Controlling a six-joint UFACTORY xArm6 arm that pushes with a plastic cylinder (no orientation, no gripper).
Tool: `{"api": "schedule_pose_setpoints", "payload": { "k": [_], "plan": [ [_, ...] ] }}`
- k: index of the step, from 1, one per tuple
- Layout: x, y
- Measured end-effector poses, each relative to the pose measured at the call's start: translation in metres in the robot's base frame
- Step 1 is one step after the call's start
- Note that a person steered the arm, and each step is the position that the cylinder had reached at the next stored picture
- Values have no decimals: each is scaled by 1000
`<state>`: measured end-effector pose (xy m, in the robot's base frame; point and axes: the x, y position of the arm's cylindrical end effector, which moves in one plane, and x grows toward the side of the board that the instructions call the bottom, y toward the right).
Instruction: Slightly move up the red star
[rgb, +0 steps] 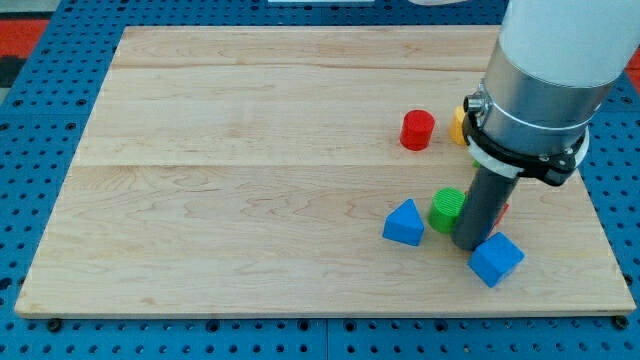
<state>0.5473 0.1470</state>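
Observation:
The red star (502, 210) is almost wholly hidden behind the rod; only a red sliver shows at the rod's right edge. My tip (468, 243) rests on the board just right of the green cylinder (447, 208), above the blue cube (496, 259) and right of the blue triangular block (404, 223). A red cylinder (417, 130) stands further up the view. A yellow block (459, 124) is partly hidden by the arm's collar; its shape cannot be made out.
The blocks lie on a wooden board (250, 180) set on a blue perforated table (30, 200). The arm's white and grey body (545, 80) covers the view's upper right corner.

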Motion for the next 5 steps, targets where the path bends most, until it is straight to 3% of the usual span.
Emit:
{"api": "schedule_pose_setpoints", "payload": {
  "k": [5],
  "plan": [
    [-58, 17]
  ]
}}
